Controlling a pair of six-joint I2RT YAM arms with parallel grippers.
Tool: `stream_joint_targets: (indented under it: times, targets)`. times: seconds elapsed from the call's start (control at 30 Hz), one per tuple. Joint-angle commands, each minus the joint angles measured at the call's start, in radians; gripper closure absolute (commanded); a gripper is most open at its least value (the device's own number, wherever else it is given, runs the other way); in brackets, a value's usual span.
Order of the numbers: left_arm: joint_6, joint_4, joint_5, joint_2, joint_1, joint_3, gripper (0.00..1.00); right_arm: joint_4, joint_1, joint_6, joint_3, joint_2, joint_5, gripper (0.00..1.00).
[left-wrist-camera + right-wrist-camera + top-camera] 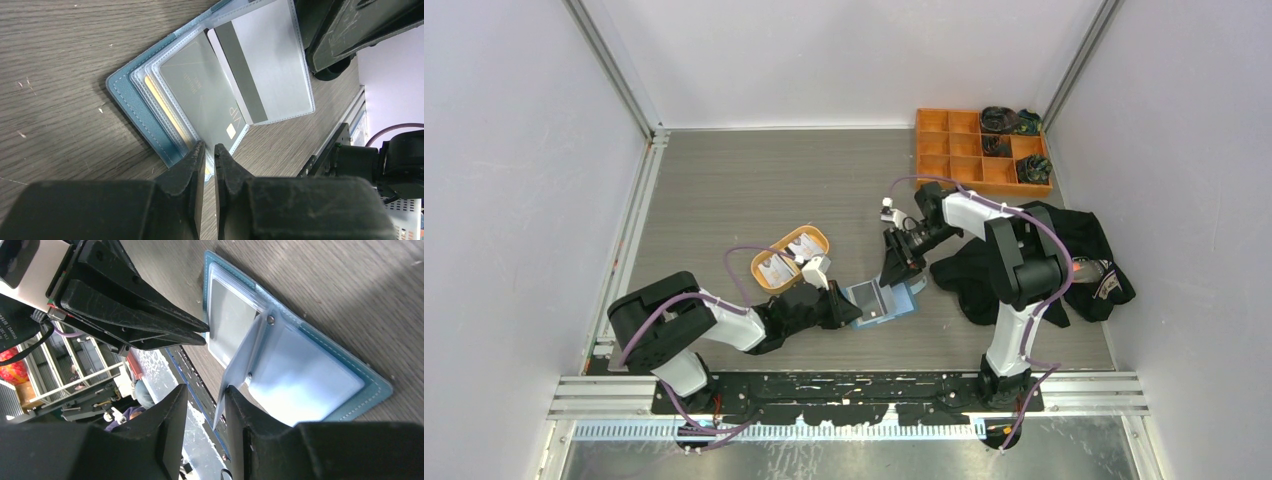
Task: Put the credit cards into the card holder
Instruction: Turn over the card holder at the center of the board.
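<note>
The blue card holder (pixel 908 301) lies open on the table between both arms. In the left wrist view its cover (pixel 129 95) carries clear pockets; one holds a grey VIP card (pixel 200 95), and a raised leaf holds a silver card with a dark stripe (pixel 262 60). My left gripper (pixel 210 148) is at the corner of the pockets, its fingers a thin slit apart with the pockets' edge between them. My right gripper (pixel 206 390) is open, and the raised clear leaf (pixel 240 370) leans on its right finger. More white credit cards (pixel 777 268) lie in the orange oval tray (pixel 822 236).
An orange compartment box (pixel 944 150) with dark items stands at the back right. Black cloth (pixel 1084 240) is heaped by the right arm. Grey walls close in the table on three sides.
</note>
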Motion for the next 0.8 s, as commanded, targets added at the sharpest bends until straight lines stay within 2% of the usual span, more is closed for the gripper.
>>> stream_joint_targets:
  times: [0.0, 0.53, 0.77]
  targets:
    - [0.017, -0.043, -0.018, -0.017, -0.003, 0.005, 0.85, 0.019, 0.031, 0.001, 0.012, -0.022, -0.054, 0.60]
    - [0.029, -0.095, -0.082, -0.130, -0.003, -0.043, 0.82, 0.036, 0.118, -0.042, 0.028, 0.017, -0.107, 0.57]
    - [0.038, -0.133, -0.111, -0.183, -0.003, -0.059, 0.83, 0.036, 0.149, -0.050, 0.037, 0.060, -0.065, 0.57]
